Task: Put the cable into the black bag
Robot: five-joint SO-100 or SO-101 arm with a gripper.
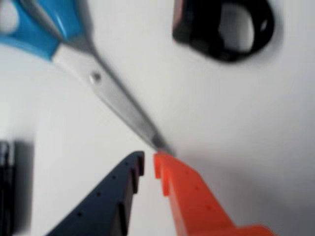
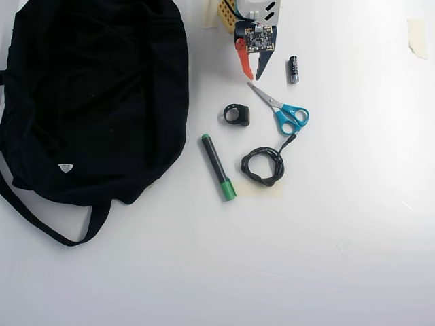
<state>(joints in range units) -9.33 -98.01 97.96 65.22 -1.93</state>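
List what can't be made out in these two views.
- Cable: outside the wrist view entirely; plug detail too small overhead.
- Black bag opening: not discernible overhead, fabric uniformly dark.
- Dark object: cut off by the wrist view's left edge, blurred.
- Gripper: jaw gap tiny overhead.

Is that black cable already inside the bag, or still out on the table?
Still out. In the overhead view the coiled cable lies on the white table, below the scissors, well right of the black bag.

hand [image 1: 148, 164] with one orange finger [image 1: 189, 196] and one dark navy finger [image 1: 106, 201]; exposed circuit board [image 2: 257, 39] on a pale yellow wrist.
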